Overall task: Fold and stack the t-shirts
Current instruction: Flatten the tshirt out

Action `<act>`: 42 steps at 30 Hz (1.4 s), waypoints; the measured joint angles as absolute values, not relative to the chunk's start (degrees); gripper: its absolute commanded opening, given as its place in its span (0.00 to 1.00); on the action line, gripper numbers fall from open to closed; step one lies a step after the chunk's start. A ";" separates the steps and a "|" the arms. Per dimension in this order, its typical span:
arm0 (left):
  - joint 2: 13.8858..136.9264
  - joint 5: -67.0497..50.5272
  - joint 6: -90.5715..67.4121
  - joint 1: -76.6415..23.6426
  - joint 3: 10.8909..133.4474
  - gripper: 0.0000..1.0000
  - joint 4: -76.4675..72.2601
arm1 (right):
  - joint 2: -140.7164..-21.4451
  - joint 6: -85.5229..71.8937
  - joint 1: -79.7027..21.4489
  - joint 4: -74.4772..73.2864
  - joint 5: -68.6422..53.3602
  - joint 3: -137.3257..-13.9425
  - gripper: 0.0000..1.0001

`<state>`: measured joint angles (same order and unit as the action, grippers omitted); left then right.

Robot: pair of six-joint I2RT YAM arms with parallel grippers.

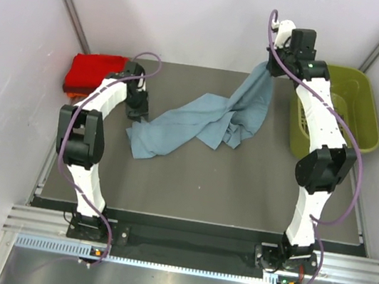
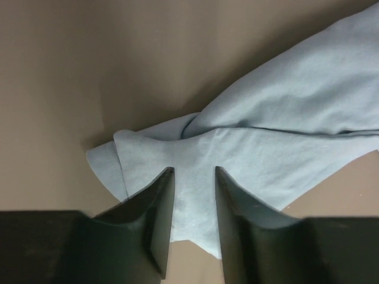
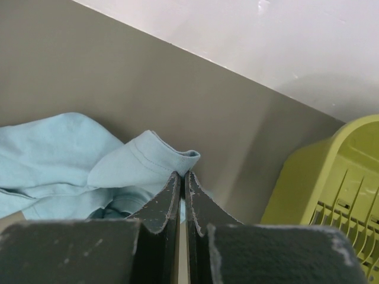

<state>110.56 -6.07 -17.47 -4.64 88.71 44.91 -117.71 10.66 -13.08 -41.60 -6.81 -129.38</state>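
Note:
A dusty grey-blue t-shirt (image 1: pixel 200 118) stretches slantwise across the table, rumpled and unfolded. Its far end hangs lifted from my right gripper (image 1: pixel 273 63), which is shut on a hemmed edge of the t-shirt (image 3: pixel 142 160) at its fingertips (image 3: pixel 182 174). The near-left corner of the t-shirt (image 2: pixel 284 112) lies on the table under my left gripper (image 1: pixel 135 113). The jaws of that gripper (image 2: pixel 194 170) stand apart, straddling the cloth, with a clear gap between the fingers. A folded bright red t-shirt (image 1: pixel 94 73) lies at the back left, with an orange edge (image 1: pixel 73 95) showing beneath it.
An olive-green plastic basket (image 1: pixel 358 104) stands at the back right, beside the right arm and also in the right wrist view (image 3: pixel 337 189). White walls close in the grey table (image 1: pixel 240 186) at the back and both sides.

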 measured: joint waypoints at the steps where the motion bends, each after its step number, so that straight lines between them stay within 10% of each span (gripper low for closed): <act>1: 110.89 -6.07 -17.47 -4.64 88.71 0.16 44.99 | -117.93 10.61 -13.08 -41.63 -6.83 -129.38 0.00; 11: 111.55 -4.95 -16.80 -4.64 88.53 0.49 45.01 | -118.26 10.26 -13.08 -41.58 -7.22 -129.49 0.00; 16: 111.55 -4.43 -16.84 -4.64 86.61 0.38 45.04 | -118.28 10.26 -13.08 -41.58 -7.25 -129.56 0.00; 20: 112.31 -4.32 -17.08 -4.64 85.25 0.01 45.12 | -118.30 10.26 -13.08 -41.58 -7.25 -129.56 0.00; 36: 112.88 3.53 -13.54 -4.97 112.36 0.00 42.37 | -121.73 11.29 -12.12 -39.59 -1.91 -135.87 0.00; 42: 100.18 -4.45 -13.72 -4.95 103.72 0.00 45.30 | -121.69 11.64 -11.64 -39.07 -0.12 -135.33 0.00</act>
